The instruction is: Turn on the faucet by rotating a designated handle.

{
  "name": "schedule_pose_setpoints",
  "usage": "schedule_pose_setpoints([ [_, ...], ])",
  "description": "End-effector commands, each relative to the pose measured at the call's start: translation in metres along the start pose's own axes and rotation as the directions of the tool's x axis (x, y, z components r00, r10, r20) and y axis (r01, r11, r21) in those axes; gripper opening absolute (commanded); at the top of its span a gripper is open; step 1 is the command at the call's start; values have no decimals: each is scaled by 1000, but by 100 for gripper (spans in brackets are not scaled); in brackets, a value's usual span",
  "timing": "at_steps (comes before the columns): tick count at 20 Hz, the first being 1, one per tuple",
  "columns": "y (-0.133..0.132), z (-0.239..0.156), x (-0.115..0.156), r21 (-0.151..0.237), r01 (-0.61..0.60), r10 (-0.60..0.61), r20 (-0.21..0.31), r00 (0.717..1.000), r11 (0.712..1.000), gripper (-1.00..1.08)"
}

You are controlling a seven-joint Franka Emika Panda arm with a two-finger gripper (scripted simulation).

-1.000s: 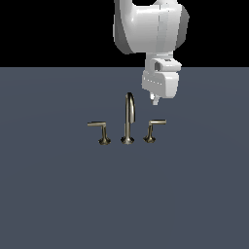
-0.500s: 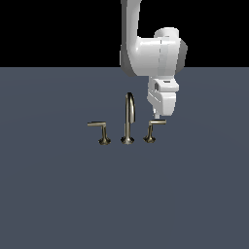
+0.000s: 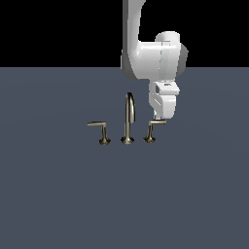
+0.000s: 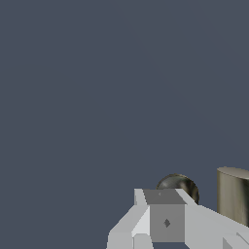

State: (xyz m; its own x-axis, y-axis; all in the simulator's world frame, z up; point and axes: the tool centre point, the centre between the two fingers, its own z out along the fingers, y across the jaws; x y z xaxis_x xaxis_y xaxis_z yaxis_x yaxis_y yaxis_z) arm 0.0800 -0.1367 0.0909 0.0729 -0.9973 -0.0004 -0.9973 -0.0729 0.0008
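Faucet (image 3: 128, 119): centre of bench (image 3: 58, 194), spout between two levers. Designated handle (image 3: 151, 130): on the exterior view's right of the spout, arm projecting rightward. Tool (image 3: 160, 118): poised at that arm's tip (likely to push it round); jaw opening cannot be told.

The small brushed brass-grey metal faucet (image 3: 128, 121) is showing a soft satin sheen, the smooth white plastic-looking gripper (image 3: 162, 118) is looking matt, and the flat slate-grey surface (image 3: 124, 194) is looking matt.
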Motion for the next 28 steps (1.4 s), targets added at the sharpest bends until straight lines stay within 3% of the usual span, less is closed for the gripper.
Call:
schedule_pose_setpoints([
  [1,6,0,4,0,-1,1,0,1000,1000,-100],
  [9,32,0,18,0,-2,2,0,1000,1000,-100],
  [11,23,0,11,11,7,-7,0,1000,1000,-100],
  [28,75,0,7,1,-2,2,0,1000,1000,-100],
])
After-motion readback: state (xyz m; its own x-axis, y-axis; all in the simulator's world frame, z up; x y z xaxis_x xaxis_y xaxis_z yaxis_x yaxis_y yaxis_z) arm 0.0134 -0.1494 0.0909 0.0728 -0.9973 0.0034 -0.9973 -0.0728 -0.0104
